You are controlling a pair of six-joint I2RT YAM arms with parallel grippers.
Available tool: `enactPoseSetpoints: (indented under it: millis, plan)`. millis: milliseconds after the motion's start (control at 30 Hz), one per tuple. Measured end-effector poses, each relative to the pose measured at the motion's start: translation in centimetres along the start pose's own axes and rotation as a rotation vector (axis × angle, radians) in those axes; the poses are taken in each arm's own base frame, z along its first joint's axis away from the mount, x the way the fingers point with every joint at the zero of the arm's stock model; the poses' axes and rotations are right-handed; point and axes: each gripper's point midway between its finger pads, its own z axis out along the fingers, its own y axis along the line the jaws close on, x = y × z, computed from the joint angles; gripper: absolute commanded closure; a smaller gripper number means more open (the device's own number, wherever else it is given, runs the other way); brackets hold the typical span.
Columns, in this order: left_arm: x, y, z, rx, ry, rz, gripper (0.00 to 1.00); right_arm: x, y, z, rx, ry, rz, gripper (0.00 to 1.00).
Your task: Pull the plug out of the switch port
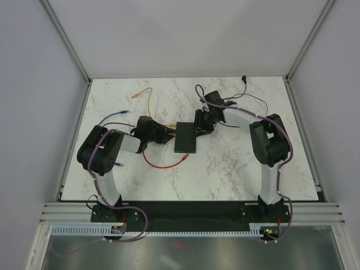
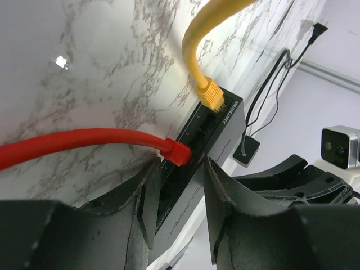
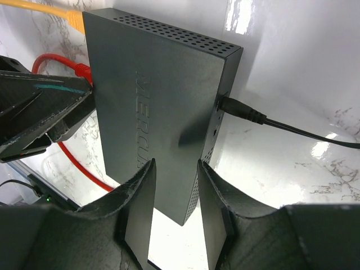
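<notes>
The black switch [image 1: 185, 140] lies flat mid-table. In the left wrist view its port face [image 2: 194, 132] holds a red plug [image 2: 179, 152] and, further along, a yellow plug [image 2: 211, 95]. My left gripper [image 2: 181, 166] is open at the port edge. Its fingertips [image 2: 151, 185] stand either side of the red plug's base without closing on it, and the switch edge runs between them. From the top view that plug shows between the left gripper's fingertips. My right gripper [image 3: 175, 169] is open over the switch's [image 3: 152, 101] opposite corner, near the power lead [image 3: 242, 111]. The red plug [image 3: 83, 71] shows at the left gripper's tip.
The red cable [image 1: 163, 164] loops on the table in front of the switch. A yellow cable [image 1: 147, 98] and a blue cable [image 1: 112, 117] trail to the left. A black power lead [image 1: 253, 100] runs to the back right. White walls enclose the marble table [image 1: 236, 169].
</notes>
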Motion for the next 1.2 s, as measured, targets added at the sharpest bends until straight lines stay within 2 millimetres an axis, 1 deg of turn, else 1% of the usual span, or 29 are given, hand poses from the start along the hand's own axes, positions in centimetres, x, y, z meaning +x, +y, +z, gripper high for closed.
enactPoseSetpoints:
  millis: [133,367,867,1033,1133,1200]
  plan:
    - [-0.29,0.10,0.03,0.003,-0.019,-0.003,0.59,-0.01,0.04,0.03,0.003,0.005,-0.002,0.56]
    - [-0.31,0.06,0.16,0.032,-0.022,-0.017,0.59,0.02,-0.01,0.05,0.005,0.007,-0.001,0.56]
    - [-0.37,0.23,0.48,0.035,-0.023,-0.033,0.67,0.04,-0.04,0.06,0.005,0.009,-0.007,0.56]
    - [-0.39,0.26,0.71,0.047,-0.022,-0.047,0.68,0.03,-0.05,0.08,0.005,0.009,-0.007,0.56]
    - [-0.42,0.23,0.79,0.050,-0.022,-0.046,0.72,0.02,-0.05,0.09,0.005,0.009,-0.007,0.56]
    - [-0.43,0.24,0.83,0.051,-0.023,-0.047,0.78,0.01,-0.05,0.10,0.006,0.009,-0.007,0.56]
